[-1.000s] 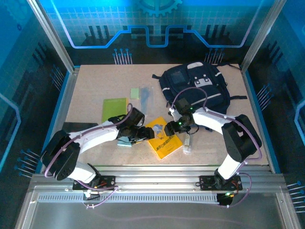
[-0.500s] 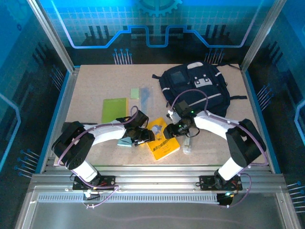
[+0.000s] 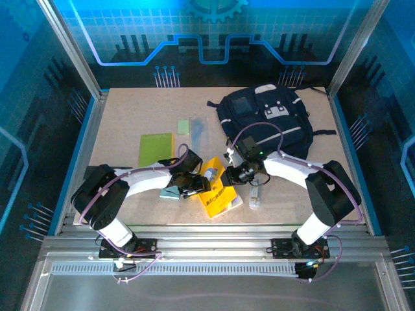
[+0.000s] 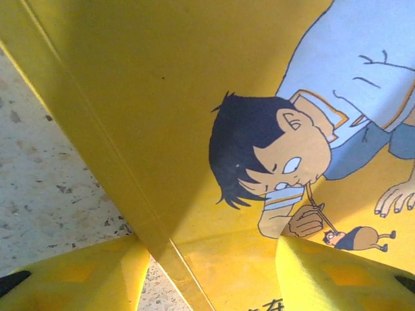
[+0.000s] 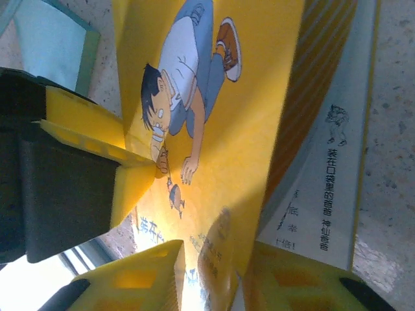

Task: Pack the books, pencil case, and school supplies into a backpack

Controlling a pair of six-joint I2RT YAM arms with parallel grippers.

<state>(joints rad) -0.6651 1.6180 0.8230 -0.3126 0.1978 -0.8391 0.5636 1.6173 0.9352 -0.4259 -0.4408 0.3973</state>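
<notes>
Down at six o'clock on the counter [image 3: 130, 116] lies the orange-yellow book [image 3: 217, 193], with the backpack [image 3: 266, 120] off at one. Left pincer [image 3: 193, 186] at its nine, jaws apart. Right pincer [image 3: 232, 176] straddles the cover; I cannot tell if it's clamped. Hauled by that thin cover alone, I'd say it creases or slips.

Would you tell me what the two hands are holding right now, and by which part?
The orange-yellow book: the right hand pinches its lifted cover's edge; the left hand straddles it, grip unclear.

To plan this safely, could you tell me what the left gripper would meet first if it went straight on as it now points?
The orange-yellow cartoon book: its cover lies directly ahead of the left gripper, seemingly between its fingers; depth is unclear.
</notes>
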